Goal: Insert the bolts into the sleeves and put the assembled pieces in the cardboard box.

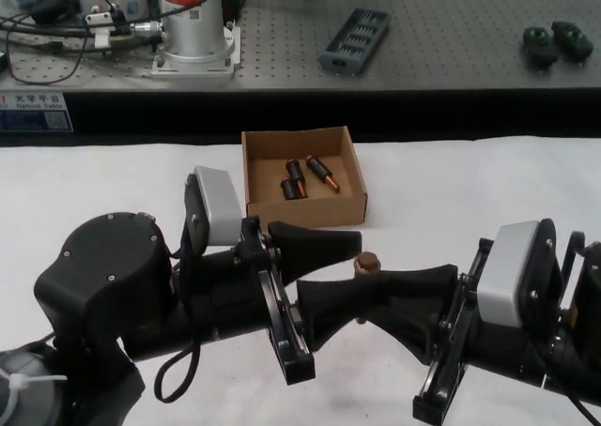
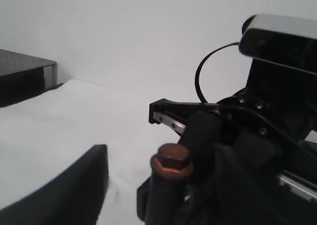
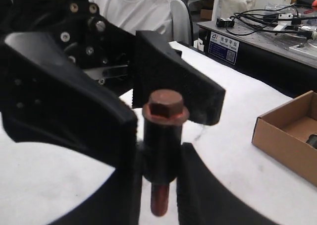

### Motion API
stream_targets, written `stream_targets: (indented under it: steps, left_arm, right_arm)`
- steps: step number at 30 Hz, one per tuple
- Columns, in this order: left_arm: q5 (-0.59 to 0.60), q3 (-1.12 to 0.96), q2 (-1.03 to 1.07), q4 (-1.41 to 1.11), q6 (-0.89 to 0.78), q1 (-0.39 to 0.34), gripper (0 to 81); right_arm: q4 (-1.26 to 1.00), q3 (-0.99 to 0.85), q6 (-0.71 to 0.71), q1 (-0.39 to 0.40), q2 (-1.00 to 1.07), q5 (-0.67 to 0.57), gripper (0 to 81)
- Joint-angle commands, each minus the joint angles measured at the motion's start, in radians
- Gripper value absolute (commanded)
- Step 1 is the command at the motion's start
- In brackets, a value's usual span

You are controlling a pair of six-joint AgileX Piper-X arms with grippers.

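A: Where is the copper bolt [image 3: 166,107]?
B: Its six-sided head sticks out of the round black sleeve [image 3: 162,150], pinched in the right hand [image 3: 158,190], near the brown cardboard box [image 1: 305,210].
A: And the left hand [image 1: 362,265]?
B: Spread wide around it, maybe not touching.

free: white surface [image 1: 470,182] beside open brown cardboard box [image 1: 305,212] | blocked: left gripper [image 1: 357,266] spread around right gripper [image 1: 368,287] tip

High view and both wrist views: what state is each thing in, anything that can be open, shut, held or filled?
Left hand: open, holding nothing.
Right hand: shut on the sleeve.
Sleeve: held upright, bolt through it.
Bolt: inserted, head on top.
Cardboard box: open, pieces lying inside.
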Motion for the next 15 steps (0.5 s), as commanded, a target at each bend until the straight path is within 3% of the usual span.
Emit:
stream_targets:
  steps: [1,12,15]
  left_arm:
    - [0.013,0.000,-0.027,0.000,-0.033,-0.002,50.3]
    - [0.011,0.020,-0.184,0.004,-0.097,-0.002,50.4]
    - [-0.011,0.036,-0.231,0.013,-0.097,-0.002,46.9]
  right_arm:
    - [-0.047,-0.015,-0.005,-0.007,-0.007,-0.003,5.5]
    - [-0.013,-0.015,-0.005,-0.018,-0.007,0.039,5.5]
    - [-0.001,-0.015,-0.005,-0.019,-0.007,0.043,5.5]
